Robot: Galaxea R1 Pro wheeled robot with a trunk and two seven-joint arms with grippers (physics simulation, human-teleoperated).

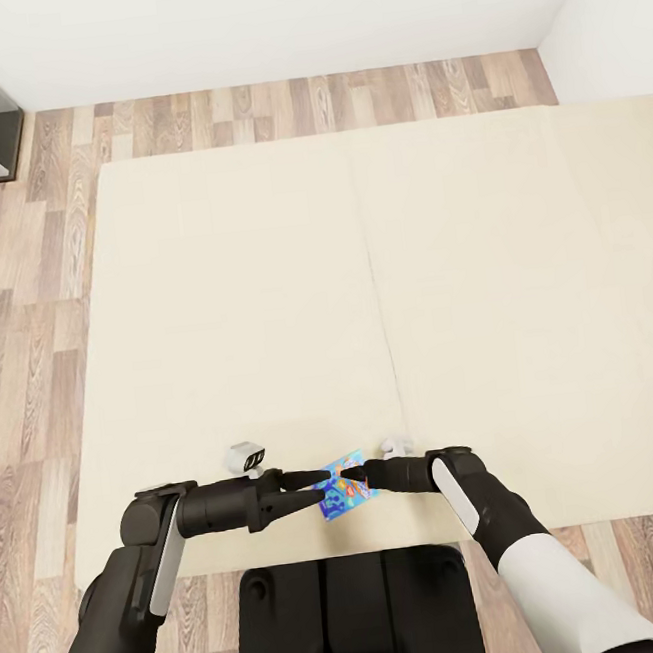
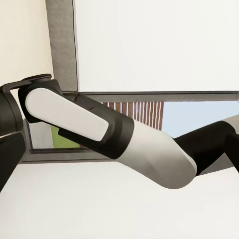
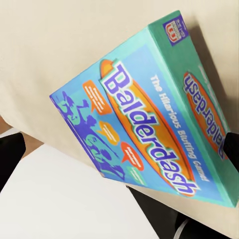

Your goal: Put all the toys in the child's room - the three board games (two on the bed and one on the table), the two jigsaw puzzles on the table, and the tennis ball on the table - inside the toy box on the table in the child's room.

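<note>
Blue board game point(image 1: 344, 484) between both arms, over the bed's point(image 1: 264, 303) near edge.

Left end effector point(image 1: 305, 481) is open and empty, not touching it; right end effector point(image 1: 349, 480) looks clamped on it. Best kept level, pressure even, while turning away.

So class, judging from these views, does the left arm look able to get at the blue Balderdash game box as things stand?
Probably yes. The left gripper points across at the right arm, with the Balderdash box out of its view, but nothing lies between it and the box. The right gripper meets the box from the other side.
</note>
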